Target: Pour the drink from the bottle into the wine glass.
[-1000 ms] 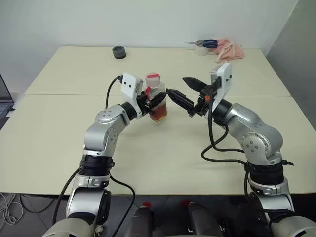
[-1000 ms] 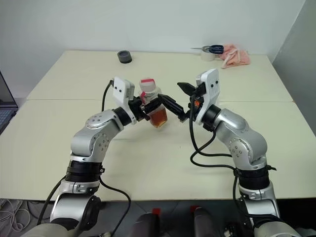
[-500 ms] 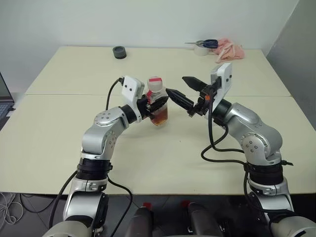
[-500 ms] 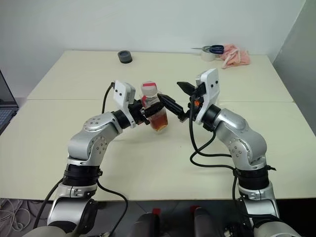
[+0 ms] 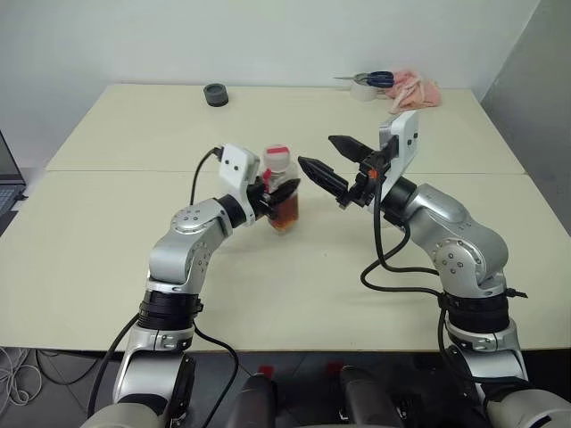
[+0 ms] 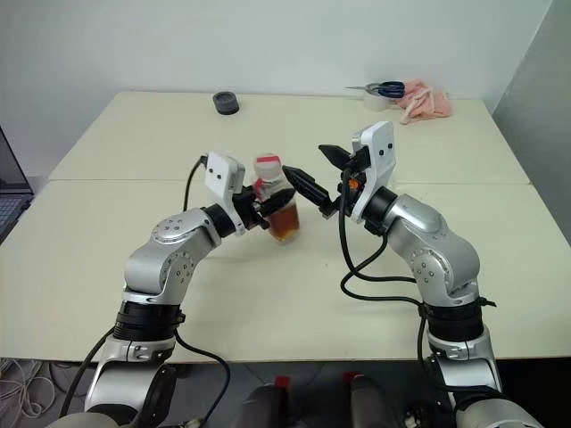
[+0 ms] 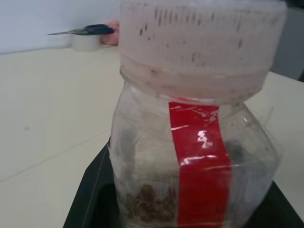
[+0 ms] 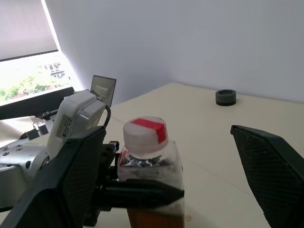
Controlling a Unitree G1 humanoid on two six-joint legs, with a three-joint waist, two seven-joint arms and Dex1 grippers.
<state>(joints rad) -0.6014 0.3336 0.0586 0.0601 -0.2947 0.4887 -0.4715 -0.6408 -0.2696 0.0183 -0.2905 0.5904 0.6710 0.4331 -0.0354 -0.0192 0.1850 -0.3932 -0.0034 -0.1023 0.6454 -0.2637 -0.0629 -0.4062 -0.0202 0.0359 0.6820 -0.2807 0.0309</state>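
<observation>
While the cap (image 8: 145, 134) is on the bottle (image 5: 282, 198), nothing can pour, and the right end effector (image 5: 332, 164), spread wide just beside it, holds still and isn't taking it off; a skewed bite could twist the bottle in the left end effector (image 5: 273, 192), clamped on its body, and slosh it. Bottle stands upright over the table (image 5: 116, 232) centre, drink (image 6: 285, 225) filling roughly its lower half. No wine glass to aim at.

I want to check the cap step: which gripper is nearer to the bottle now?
Left. The left gripper is shut on the bottle around its body. The right gripper hangs open beside the cap, not touching it.
</observation>
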